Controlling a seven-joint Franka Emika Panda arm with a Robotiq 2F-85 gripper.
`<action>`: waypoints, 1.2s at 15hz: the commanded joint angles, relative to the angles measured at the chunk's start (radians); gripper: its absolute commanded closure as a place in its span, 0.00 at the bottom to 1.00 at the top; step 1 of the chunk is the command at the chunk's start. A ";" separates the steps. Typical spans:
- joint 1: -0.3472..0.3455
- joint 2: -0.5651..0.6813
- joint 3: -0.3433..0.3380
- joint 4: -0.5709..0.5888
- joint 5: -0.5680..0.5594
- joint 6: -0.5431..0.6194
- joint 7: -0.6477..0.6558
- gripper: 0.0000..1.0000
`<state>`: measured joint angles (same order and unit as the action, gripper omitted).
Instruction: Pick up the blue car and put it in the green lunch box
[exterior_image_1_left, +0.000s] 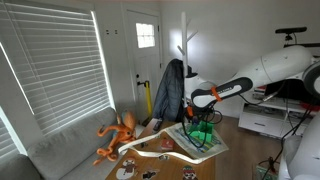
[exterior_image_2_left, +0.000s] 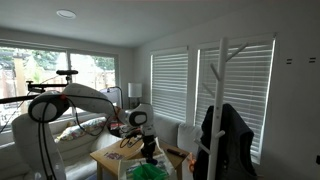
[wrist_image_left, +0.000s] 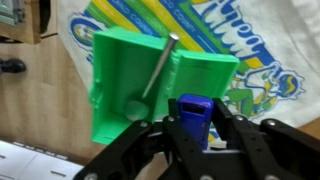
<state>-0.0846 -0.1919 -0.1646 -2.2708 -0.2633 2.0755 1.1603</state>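
blue toy car held in the gripper, just above the open green lunch box

wrist view: the gripper (wrist_image_left: 195, 132) has its two dark fingers closed narrowly on the blue car (wrist_image_left: 192, 105), one on each long side. the car looks like small, hard plastic. it is probably light and stiff, with smooth sides that could slip, so a firm hold across the body, as here, seems right. just beyond it the green lunch box (wrist_image_left: 110, 70) lies open, its hollow facing up. a thin grey bar (wrist_image_left: 160, 62) slants across the opening and could catch the car on the way in. whether it is fixed to the box cannot be told. the box rests on a printed cloth (wrist_image_left: 255, 40) spread over a wooden table (wrist_image_left: 70, 75).

in an exterior view the gripper (exterior_image_1_left: 205, 112) hangs directly over the box (exterior_image_1_left: 203, 131). an orange soft toy (exterior_image_1_left: 118, 135) lies well apart, and a dark jacket (exterior_image_1_left: 170, 90) hangs on a white coat stand (exterior_image_1_left: 184, 40) behind.
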 joint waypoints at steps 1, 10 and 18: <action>-0.077 -0.185 0.036 -0.165 0.019 -0.051 0.135 0.88; -0.179 -0.214 0.049 -0.181 0.063 0.055 0.302 0.88; -0.175 -0.144 0.048 -0.166 0.070 0.087 0.285 0.32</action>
<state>-0.2455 -0.3643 -0.1256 -2.4552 -0.2223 2.1524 1.4457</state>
